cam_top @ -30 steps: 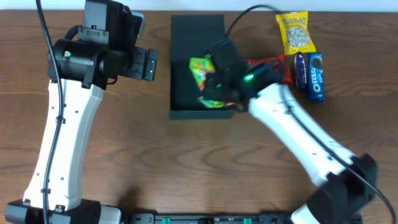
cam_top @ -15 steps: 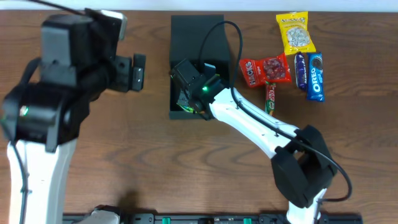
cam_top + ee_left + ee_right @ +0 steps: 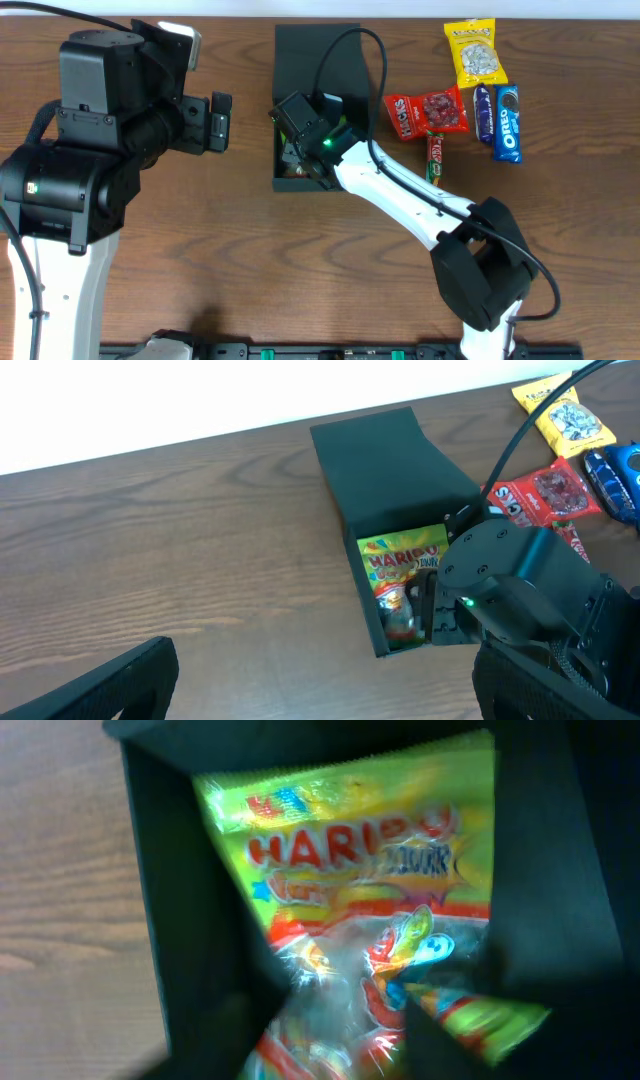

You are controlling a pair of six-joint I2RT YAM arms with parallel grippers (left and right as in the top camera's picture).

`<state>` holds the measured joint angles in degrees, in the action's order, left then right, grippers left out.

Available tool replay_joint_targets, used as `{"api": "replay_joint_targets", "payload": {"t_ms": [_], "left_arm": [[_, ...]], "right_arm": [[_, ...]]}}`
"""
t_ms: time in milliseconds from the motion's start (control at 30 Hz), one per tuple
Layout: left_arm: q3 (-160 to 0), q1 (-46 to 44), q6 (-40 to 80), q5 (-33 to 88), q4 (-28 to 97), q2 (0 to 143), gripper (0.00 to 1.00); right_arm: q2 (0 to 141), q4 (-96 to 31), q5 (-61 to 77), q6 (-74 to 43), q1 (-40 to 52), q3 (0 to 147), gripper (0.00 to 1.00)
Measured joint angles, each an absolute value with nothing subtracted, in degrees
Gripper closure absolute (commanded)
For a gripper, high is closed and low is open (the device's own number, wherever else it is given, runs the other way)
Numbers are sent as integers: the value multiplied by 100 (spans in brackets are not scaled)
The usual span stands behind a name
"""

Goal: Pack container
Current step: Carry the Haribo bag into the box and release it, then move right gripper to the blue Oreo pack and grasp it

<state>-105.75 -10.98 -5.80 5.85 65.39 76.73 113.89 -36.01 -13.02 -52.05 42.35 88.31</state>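
Right gripper (image 3: pixel 297 150) sits inside container (image 3: pixel 316 60) at back-centre tabletop (image 3: pixel 200 250), directly above Haribo bag (image 3: pixel 402 565); hold unclear, blurred. Left gripper (image 3: pixel 217 118) wide open, empty, just left of container. Right arm nearer.

The container (image 3: pixel 318 50) is matte black all over. The Haribo packet (image 3: pixel 402 575) is bright yellow-green with red lettering, and its glossy lower part shows red, orange and blue. Near the far right corner of the brown wood-grain table (image 3: pixel 200 260) are a yellow packet (image 3: pixel 474 52), a red packet (image 3: pixel 427 112) with a clear window, a dark blue packet (image 3: pixel 483 110) and a blue Oreo pack (image 3: pixel 508 122) with white lettering. The left arm (image 3: pixel 80 270) and right arm (image 3: pixel 400 200) are white with black joints.
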Motion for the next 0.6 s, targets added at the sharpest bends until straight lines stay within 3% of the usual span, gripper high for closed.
{"api": "replay_joint_targets", "payload": {"t_ms": [333, 600], "left_arm": [[-10575, -1098, -580, 582, 6567, 7677, 5], [-10403, -1098, -580, 620, 6519, 8125, 5]], "right_arm": [[10768, -4471, -1271, -4080, 3913, 8908, 18], [9529, -4941, -1590, -2591, 1990, 9150, 2]]}}
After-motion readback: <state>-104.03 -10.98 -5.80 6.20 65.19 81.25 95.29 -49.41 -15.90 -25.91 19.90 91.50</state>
